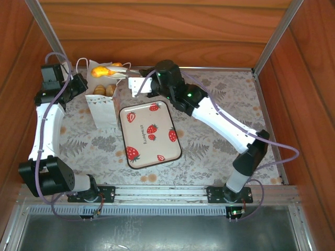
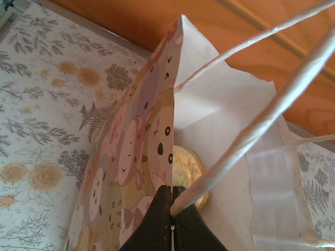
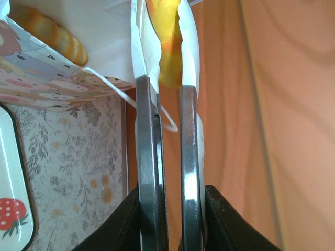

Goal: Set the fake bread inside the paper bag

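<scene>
The bag (image 1: 102, 107) is mostly white on its broad face, with white cord handles. Its narrow side carries a pastel print of cartoon animal faces in pink, lilac and beige, with black dot eyes. The rolls (image 1: 104, 90) are golden-brown, and the pastry (image 1: 102, 69) is orange-yellow. The tray (image 1: 163, 119) is cream-white with red strawberries, green leaves and a dark rim. The tablecloth (image 1: 220, 94) is pale grey with grey ferns and yellow-orange flowers. The walls (image 1: 157, 26) are reddish-brown wood grain. The arms (image 1: 220, 117) are white with black joints and lilac cables.

Lab rig: wood walls (image 1: 157, 26), aluminium frame (image 1: 276, 36)
</scene>
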`<act>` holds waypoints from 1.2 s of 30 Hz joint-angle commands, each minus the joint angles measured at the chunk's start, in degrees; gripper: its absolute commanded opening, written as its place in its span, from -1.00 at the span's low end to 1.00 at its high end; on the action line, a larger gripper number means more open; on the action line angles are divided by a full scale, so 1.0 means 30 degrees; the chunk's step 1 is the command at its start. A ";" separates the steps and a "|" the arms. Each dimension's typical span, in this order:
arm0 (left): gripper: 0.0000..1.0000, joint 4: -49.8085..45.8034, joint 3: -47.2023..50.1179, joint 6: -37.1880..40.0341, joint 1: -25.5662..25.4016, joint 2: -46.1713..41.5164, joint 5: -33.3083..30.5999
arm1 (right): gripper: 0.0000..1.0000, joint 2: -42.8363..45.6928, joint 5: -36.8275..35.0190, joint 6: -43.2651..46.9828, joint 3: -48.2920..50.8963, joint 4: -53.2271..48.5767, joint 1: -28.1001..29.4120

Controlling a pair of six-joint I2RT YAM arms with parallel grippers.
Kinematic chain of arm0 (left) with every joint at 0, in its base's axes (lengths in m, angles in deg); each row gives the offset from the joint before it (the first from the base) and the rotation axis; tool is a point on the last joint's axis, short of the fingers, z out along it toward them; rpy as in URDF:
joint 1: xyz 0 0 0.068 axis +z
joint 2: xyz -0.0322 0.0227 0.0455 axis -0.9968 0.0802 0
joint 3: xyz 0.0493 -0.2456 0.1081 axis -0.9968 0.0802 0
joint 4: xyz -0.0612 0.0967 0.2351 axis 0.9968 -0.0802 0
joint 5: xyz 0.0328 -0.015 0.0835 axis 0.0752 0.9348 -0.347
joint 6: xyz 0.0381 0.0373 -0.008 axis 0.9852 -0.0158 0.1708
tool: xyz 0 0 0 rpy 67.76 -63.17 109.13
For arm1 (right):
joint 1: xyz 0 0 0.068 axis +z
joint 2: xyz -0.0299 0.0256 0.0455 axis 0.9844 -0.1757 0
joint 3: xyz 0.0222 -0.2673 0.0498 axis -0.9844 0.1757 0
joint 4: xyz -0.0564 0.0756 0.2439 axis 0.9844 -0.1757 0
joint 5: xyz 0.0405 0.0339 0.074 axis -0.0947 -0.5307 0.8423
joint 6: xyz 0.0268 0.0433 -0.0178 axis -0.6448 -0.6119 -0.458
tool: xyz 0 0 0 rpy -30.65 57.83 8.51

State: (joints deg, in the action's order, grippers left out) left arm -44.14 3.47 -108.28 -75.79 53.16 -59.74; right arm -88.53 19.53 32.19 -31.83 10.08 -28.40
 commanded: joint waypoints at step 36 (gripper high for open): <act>-1.00 0.0025 -0.0108 0.0518 -0.0263 -0.0266 -0.1084 | -0.39 -0.5529 0.3312 0.1676 -0.5939 -0.2746 0.0079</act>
State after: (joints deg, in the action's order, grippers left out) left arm -44.18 3.47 -107.93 -76.10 53.42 -62.21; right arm -104.49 24.27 37.81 -46.93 3.55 -28.51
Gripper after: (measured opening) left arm 0.054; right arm 0.307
